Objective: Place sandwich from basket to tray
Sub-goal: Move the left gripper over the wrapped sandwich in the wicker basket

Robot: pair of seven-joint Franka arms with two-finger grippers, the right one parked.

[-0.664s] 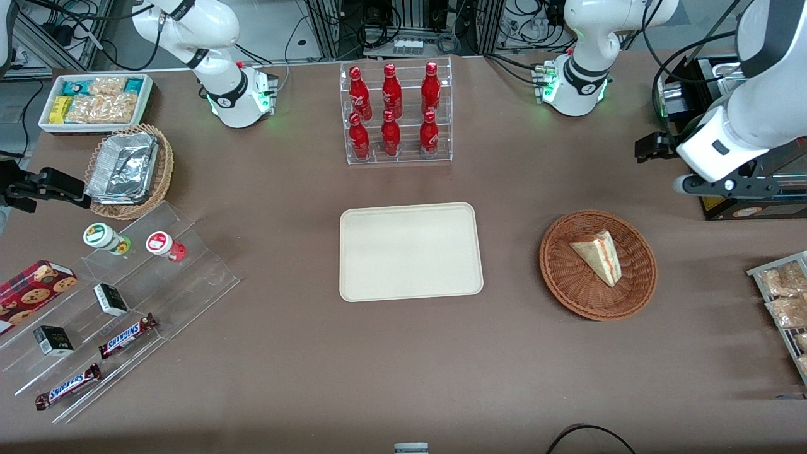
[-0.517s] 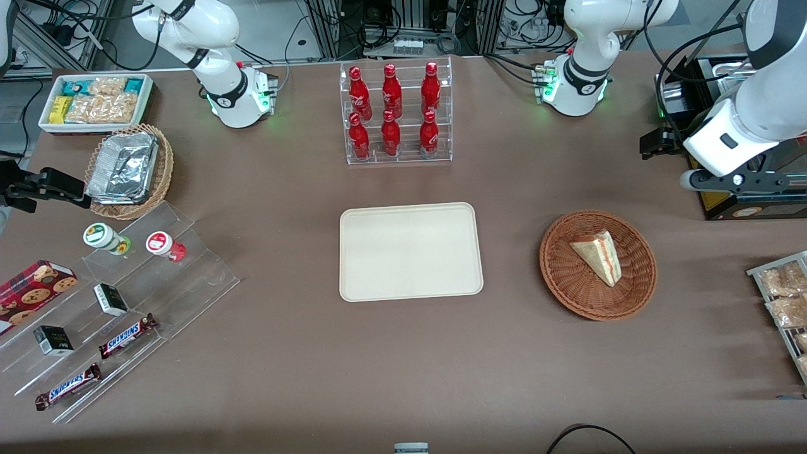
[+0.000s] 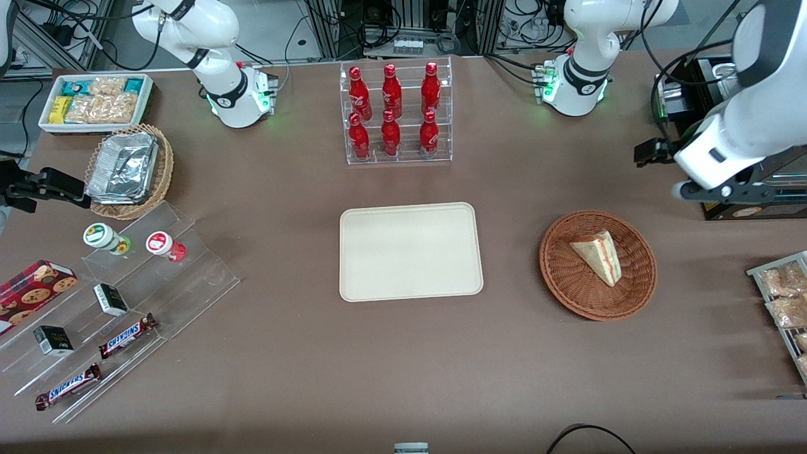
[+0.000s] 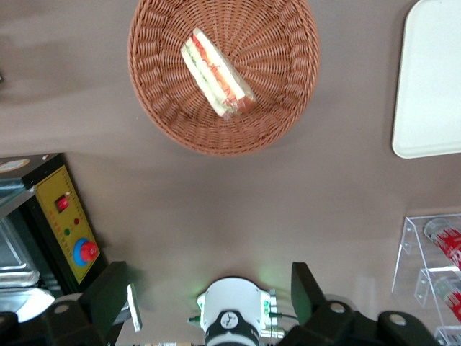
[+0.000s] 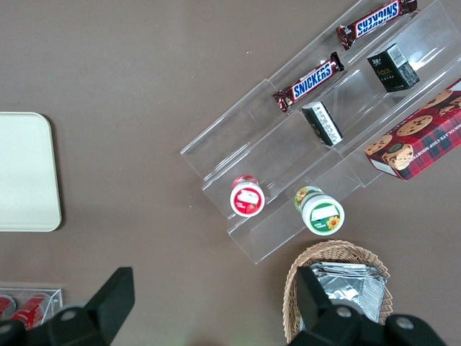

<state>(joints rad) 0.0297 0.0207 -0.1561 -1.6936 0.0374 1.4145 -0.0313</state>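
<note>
And here's the gripper (image 4: pixel 209 299), hanging high off the table at the working arm's end, fingers (image 4: pixel 109 295) spread wide with nothing between them. It isn't over the basket (image 3: pixel 597 264) yet; the basket sits below it and nearer the front camera, with the tray (image 3: pixel 410 251) well apart from that, on toward the table's middle.

The sandwich (image 3: pixel 597 256) lies flat in the bowl of the basket, a shade off centre, resting on the weave (bread face up from the front camera, striped filling edge plain to the wrist camera). That's a kind way for it to lie, I'd say: flat and alone in there, so open jaws could come straight down either side of it.

Its long axis runs on a slant across the basket. The wide end points toward the tray and away from the front camera; the other end angles down toward that camera. From here I can't quite judge whether the fingers already line up across that axis, so a wrist turn may be needed before any descent
</note>
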